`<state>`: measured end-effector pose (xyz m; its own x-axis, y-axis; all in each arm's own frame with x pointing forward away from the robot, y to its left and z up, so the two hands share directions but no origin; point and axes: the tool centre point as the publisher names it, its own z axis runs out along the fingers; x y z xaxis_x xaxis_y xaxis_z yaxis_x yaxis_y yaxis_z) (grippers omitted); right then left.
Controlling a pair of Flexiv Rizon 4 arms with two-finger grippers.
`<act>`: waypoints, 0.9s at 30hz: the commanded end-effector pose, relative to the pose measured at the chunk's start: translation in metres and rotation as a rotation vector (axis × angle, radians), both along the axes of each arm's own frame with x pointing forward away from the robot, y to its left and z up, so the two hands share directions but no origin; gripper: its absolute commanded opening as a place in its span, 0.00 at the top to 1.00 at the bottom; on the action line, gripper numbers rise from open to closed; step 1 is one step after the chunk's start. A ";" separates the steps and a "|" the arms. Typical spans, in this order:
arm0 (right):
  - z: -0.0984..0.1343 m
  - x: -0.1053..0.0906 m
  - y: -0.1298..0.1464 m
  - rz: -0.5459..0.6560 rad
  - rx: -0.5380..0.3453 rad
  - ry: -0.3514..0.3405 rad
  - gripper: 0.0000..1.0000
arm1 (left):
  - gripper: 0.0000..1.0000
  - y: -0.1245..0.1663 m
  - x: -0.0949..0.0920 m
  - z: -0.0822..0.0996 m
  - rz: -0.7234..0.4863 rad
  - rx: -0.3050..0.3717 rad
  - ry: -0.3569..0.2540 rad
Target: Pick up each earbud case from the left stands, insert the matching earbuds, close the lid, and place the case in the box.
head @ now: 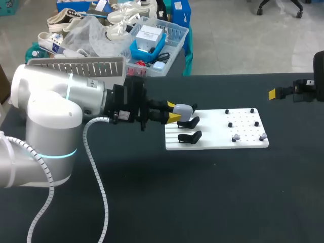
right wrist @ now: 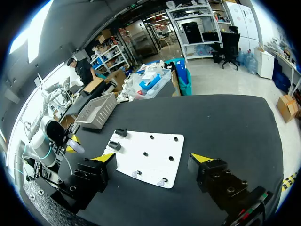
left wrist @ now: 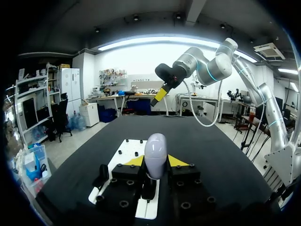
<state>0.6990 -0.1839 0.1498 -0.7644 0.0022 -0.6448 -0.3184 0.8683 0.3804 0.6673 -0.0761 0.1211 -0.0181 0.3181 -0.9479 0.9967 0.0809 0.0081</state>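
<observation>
Earbud case, pale grey rounded plastic [left wrist: 155, 150] | pinched between left gripper [left wrist: 155, 161] fingers, over white flat board [head: 217, 135] | right gripper [right wrist: 155, 158] spread wide, empty.

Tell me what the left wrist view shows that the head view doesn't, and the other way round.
Only the left wrist view: most of the right arm, up over the table's far end. Only the head view: the grey box at the table's far left edge, and the earbuds on the board's right side. Both: the earbud case between the yellow tips of the left gripper, the white board and a black stand.
</observation>
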 end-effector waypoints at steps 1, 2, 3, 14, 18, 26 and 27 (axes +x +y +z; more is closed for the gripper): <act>-0.001 0.001 -0.001 0.003 0.002 0.000 0.00 | 1.00 0.002 -0.015 0.004 0.052 -0.081 -0.044; -0.001 0.001 -0.001 0.003 0.002 0.000 0.00 | 1.00 0.001 -0.016 0.004 0.060 -0.090 -0.051; -0.001 0.001 -0.001 0.003 0.002 0.000 0.00 | 1.00 0.001 -0.018 0.004 0.062 -0.093 -0.056; -0.001 0.001 -0.001 0.003 0.002 0.000 0.00 | 1.00 -0.007 -0.031 0.008 0.027 -0.122 -0.072; -0.001 0.001 -0.001 0.003 0.002 0.000 0.00 | 1.00 -0.010 -0.034 0.010 0.016 -0.128 -0.064; -0.001 0.001 -0.001 0.003 0.002 0.000 0.00 | 1.00 -0.017 -0.045 0.011 -0.010 -0.134 -0.061; -0.001 0.001 -0.001 0.003 0.002 0.000 0.00 | 1.00 -0.018 -0.045 0.010 -0.013 -0.134 -0.061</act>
<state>0.6991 -0.1839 0.1498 -0.7644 0.0022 -0.6448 -0.3184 0.8683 0.3804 0.6235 -0.0931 0.1331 0.0427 0.1908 -0.9807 0.9960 0.0686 0.0567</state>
